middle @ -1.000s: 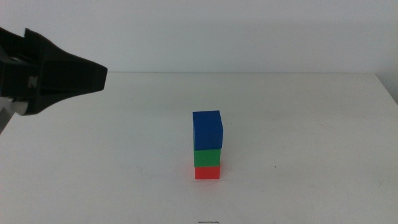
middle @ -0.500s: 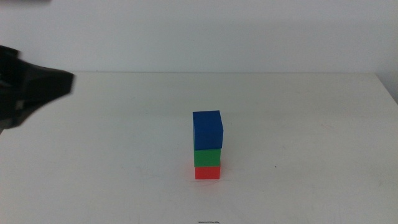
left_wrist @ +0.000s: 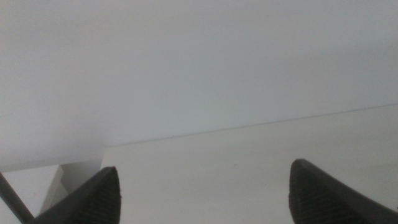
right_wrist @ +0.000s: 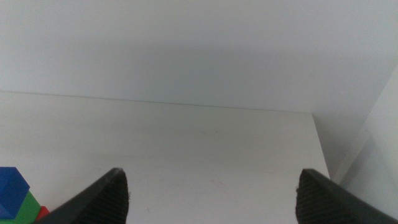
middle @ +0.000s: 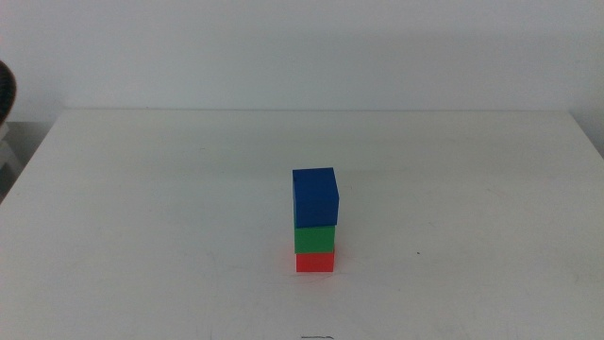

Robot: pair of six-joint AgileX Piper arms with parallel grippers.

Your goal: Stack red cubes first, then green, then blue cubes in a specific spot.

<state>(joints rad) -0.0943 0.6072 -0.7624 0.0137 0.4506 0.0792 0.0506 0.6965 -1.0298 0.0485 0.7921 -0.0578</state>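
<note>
Near the middle of the white table stands one upright stack: the red cube [middle: 315, 262] at the bottom, the green cube [middle: 315, 238] on it, the dark blue cube [middle: 315, 196] on top. Neither gripper touches the stack. The left gripper [left_wrist: 202, 190] is open and holds nothing, high over the table's left side, outside the middle view. The right gripper [right_wrist: 211, 193] is open too and holds nothing. Its wrist view catches the blue cube [right_wrist: 11, 190], the green cube [right_wrist: 26, 208] and a sliver of the red cube [right_wrist: 42, 213] at the picture's edge.
The white tabletop [middle: 472, 189] ends at a back edge against a pale wall. A dark rounded object [middle: 6, 90] peeks in at the far left edge of the middle view. The table's right edge [right_wrist: 320, 146] shows in the right wrist view.
The left arm's dark gripper has pulled back leftward out of the middle view. The stack has not moved.
</note>
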